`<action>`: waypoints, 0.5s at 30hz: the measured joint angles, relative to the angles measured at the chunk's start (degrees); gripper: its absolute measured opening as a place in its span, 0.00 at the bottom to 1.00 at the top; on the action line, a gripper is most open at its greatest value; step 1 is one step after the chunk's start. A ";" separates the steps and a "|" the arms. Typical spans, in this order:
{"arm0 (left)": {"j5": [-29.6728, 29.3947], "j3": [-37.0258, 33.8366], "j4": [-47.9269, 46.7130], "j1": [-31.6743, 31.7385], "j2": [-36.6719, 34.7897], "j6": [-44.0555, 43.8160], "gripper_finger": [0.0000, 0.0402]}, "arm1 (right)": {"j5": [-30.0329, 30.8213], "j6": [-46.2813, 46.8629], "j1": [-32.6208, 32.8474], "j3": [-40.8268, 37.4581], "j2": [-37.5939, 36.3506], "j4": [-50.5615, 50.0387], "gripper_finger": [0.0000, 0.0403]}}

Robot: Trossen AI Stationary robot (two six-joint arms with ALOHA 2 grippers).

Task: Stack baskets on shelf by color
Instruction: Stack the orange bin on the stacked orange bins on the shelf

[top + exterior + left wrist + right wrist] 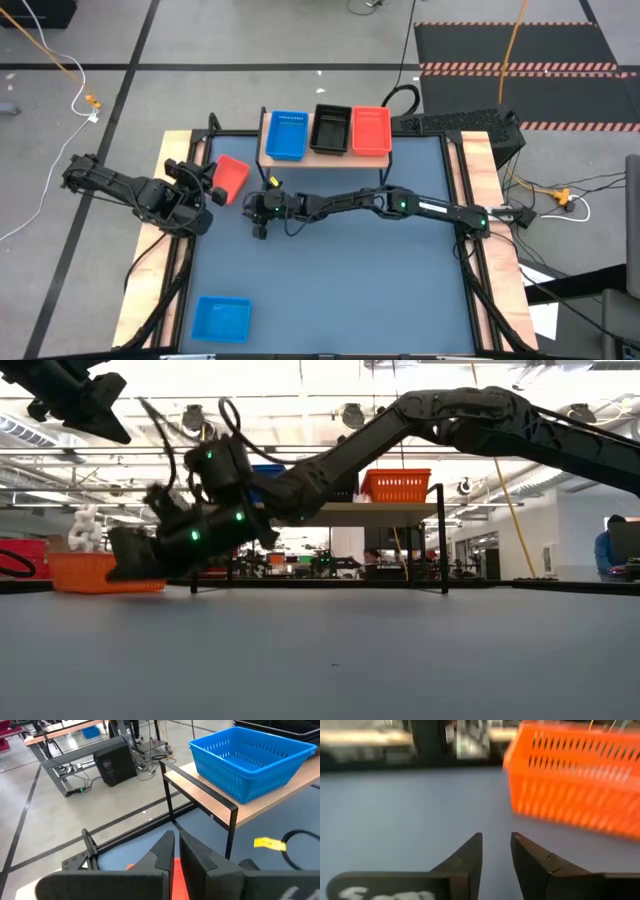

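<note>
Right pincer point(262, 212) is stretched across the blue-grey worktop point(330, 270) to just left of centre, its dark fingers point(470, 852) a narrow slot apart and holding nothing. The prize is the loose red perforated plastic basket point(231, 176), lying at about eleven o'clock from that pincer, near but not touching, with its long axis skewed to the worktop's edges. The left pincer point(203, 186) hangs high above the worktop, only looking beside that basket from overhead, so the right arm is nearer by my reckoning; the left pincer's fingers point(165, 852) are almost together, with a sliver of red showing just past them, and I cannot say they grip it.

On the light-wood shelf with thin black legs point(270, 158), at twelve o'clock on the worktop, stand three baskets in a row: blue point(287, 135), black point(331, 130), red point(371, 131). One more blue basket point(221, 318) lies far off at seven o'clock.

The overhead view gives that layout. The right wrist view shows what it cannot: the red basket's perforated wall stands ahead and off to one side of the finger gap, bare worktop straight ahead. The low view confirms that basket rests flat on the worktop.
</note>
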 joint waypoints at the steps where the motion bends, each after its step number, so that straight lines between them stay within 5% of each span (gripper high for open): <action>1: 0.00 0.00 0.12 0.00 0.00 -0.04 0.08 | -0.03 -0.17 0.00 -0.49 0.02 -0.70 0.26; 15: 5.44 0.00 0.33 0.00 0.02 0.97 0.08 | -1.27 -4.42 1.01 -2.05 -2.36 4.03 0.34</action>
